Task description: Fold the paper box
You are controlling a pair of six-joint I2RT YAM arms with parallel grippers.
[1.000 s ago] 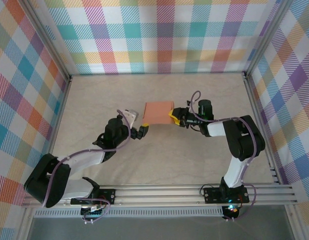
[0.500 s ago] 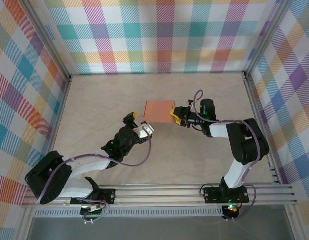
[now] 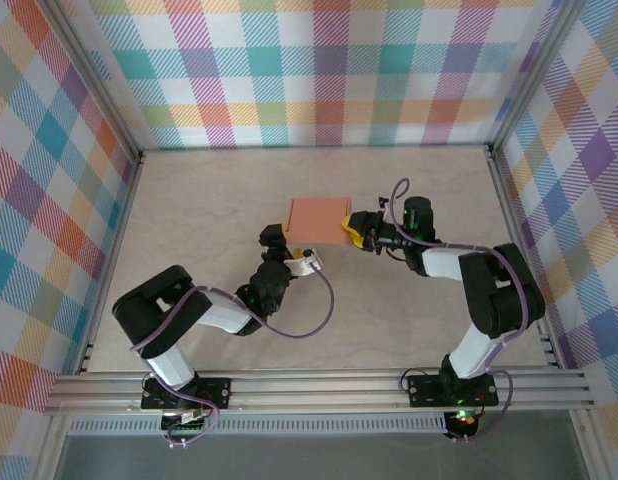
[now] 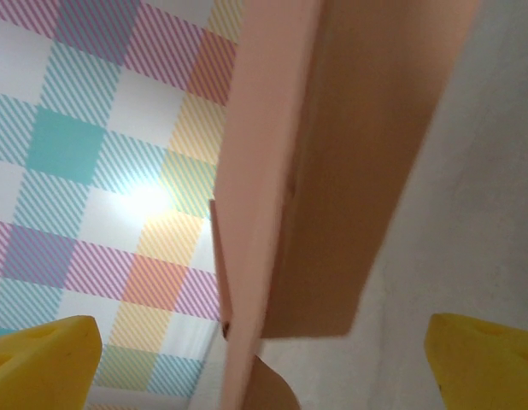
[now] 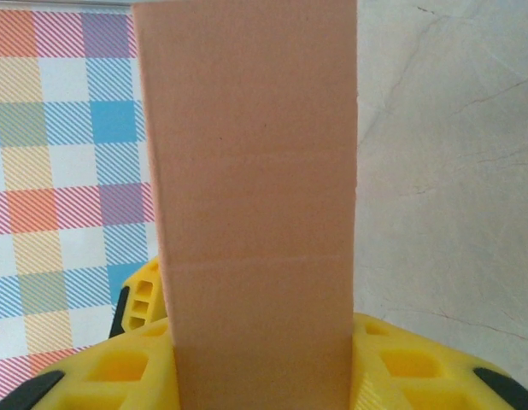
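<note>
The paper box point(image 3: 318, 221) is a salmon-orange flat rectangle of card at the middle of the table. My right gripper point(image 3: 355, 231) is shut on its right edge. In the right wrist view the paper box point(image 5: 255, 196) stands up between the yellow fingers point(image 5: 136, 363), and my right gripper point(image 5: 260, 376) clamps its lower part. My left gripper point(image 3: 289, 250) sits just off the box's near left corner, open. In the left wrist view the paper box point(image 4: 332, 171) looms close and edge-on, with a rounded flap low down. My left gripper point(image 4: 264, 367) has its yellow fingertips point(image 4: 42, 363) spread wide to either side.
The beige table point(image 3: 189, 210) is enclosed by checked walls and aluminium rails point(image 3: 319, 385) along the near edge. The left arm's purple cable point(image 3: 309, 320) loops over the table in front of the box.
My left arm has folded in and turned its gripper beside the box's near left corner. The right gripper stays shut on the box, barely shifted.
</note>
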